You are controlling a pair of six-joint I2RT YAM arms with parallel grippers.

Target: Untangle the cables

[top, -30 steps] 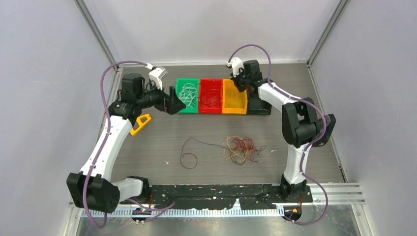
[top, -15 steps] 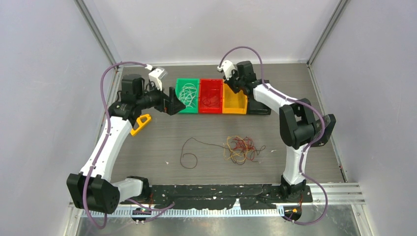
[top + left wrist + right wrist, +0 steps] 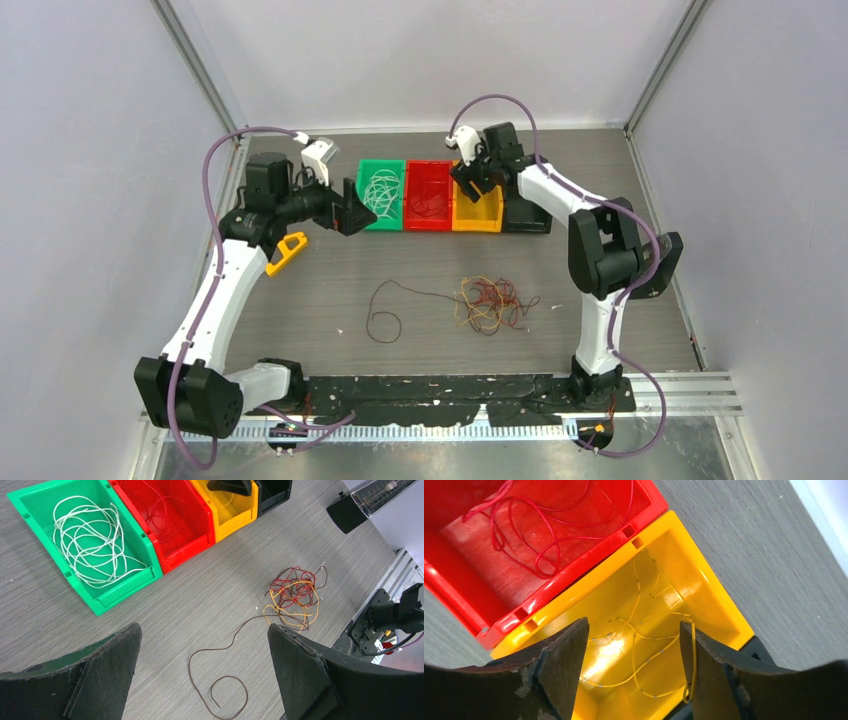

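A tangle of red, dark brown and orange cables lies mid-table, and one brown cable trails out of it to the left in a loop. White cables fill the green bin, red cables the red bin. My right gripper hangs open over the yellow bin. Yellow cables lie in that bin, and one strand clings to the right-hand finger. My left gripper is open and empty beside the green bin, above the table.
The green, red, yellow and black bins stand in a row at the back. A yellow tool lies under the left arm. The enclosure walls rise on both sides.
The right gripper has moved slightly left above the yellow bin and has opened. The left arm has barely moved.
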